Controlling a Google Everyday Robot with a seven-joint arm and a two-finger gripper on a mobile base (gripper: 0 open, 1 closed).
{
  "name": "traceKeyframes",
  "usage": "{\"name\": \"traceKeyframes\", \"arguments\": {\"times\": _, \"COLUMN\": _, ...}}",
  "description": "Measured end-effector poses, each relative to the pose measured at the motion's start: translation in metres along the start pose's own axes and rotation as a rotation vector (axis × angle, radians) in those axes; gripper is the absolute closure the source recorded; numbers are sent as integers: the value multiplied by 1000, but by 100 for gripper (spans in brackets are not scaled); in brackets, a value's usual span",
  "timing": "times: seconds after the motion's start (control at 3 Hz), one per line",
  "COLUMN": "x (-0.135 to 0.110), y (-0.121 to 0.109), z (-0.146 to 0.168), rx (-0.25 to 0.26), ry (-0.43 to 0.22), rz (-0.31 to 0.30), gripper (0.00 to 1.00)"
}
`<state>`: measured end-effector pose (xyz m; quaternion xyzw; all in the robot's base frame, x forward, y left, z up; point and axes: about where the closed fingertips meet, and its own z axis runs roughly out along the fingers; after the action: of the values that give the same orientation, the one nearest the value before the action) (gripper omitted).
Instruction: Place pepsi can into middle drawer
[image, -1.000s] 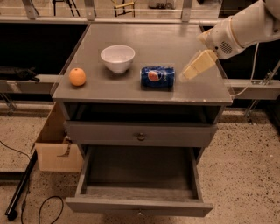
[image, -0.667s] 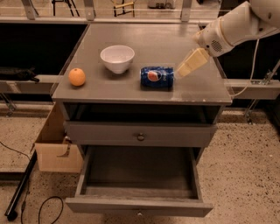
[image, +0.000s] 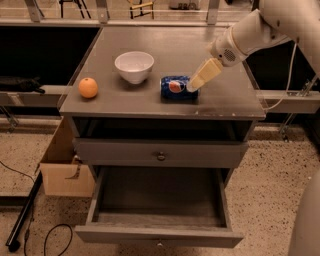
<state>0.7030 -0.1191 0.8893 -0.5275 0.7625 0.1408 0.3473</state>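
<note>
The pepsi can (image: 173, 87) lies on its side on the grey cabinet top (image: 215, 102), right of the white bowl. My gripper (image: 196, 83) reaches in from the upper right, and its pale tip is at the can's right end, touching or just over it. The middle drawer (image: 159, 235) is pulled out wide at the bottom of the cabinet. Its dark floor is bare and a tiny pale knob sits on its front.
A white bowl (image: 134, 66) and an orange (image: 88, 87) sit on the cabinet top to the left. A shut drawer front with a dark knob (image: 161, 156) lies above the open drawer. A cardboard box (image: 62, 170) and cables are on the floor at left.
My gripper has moved left and down across the cabinet top, from well right of the can to the can's right end. The can has not moved.
</note>
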Motion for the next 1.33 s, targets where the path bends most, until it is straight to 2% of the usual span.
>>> {"name": "traceKeyframes", "arguments": {"times": 0.67, "x": 18, "y": 24, "z": 25, "rx": -42, "ry": -10, "rz": 44, "gripper": 0}}
{"name": "traceKeyframes", "arguments": {"times": 1.0, "x": 22, "y": 28, "z": 32, "rx": -60, "ry": -12, "rz": 59, "gripper": 0}}
{"name": "traceKeyframes", "arguments": {"times": 1.33, "x": 22, "y": 28, "z": 32, "rx": -60, "ry": -12, "rz": 59, "gripper": 18}}
